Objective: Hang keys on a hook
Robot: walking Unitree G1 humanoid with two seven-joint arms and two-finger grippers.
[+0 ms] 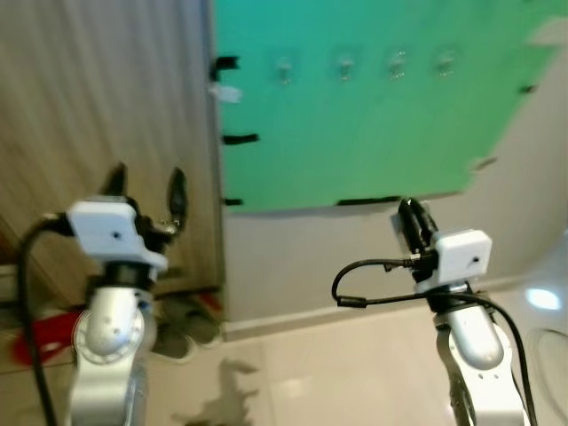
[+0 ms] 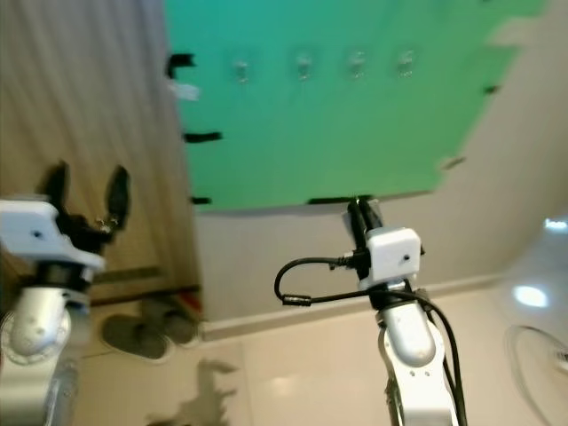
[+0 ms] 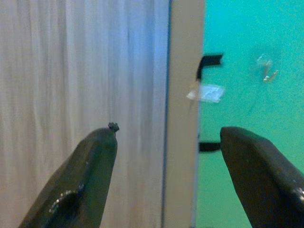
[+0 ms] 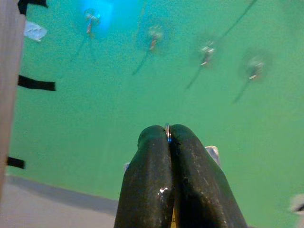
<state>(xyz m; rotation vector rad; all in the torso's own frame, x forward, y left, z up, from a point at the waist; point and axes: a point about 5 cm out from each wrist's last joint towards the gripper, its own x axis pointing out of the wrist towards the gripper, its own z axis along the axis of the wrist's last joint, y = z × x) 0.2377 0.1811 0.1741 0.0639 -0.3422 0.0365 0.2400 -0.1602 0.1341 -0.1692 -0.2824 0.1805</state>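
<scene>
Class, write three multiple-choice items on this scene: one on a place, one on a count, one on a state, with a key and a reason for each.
1. Where are the hooks fixed?
A. on the green sheet
B. on the wooden panel
C. on the floor

2. How many hooks are in the row?
A. two
B. four
C. six

3. How do the right gripper's fingers stand?
A. wide apart
B. pressed together on a thin metal ring
C. wrapped round a hook

Key: 1 A, the hooks sit on the green sheet. 2 B, four show side by side. 3 B, the right gripper pinches a key ring; the left gripper is spread.
</scene>
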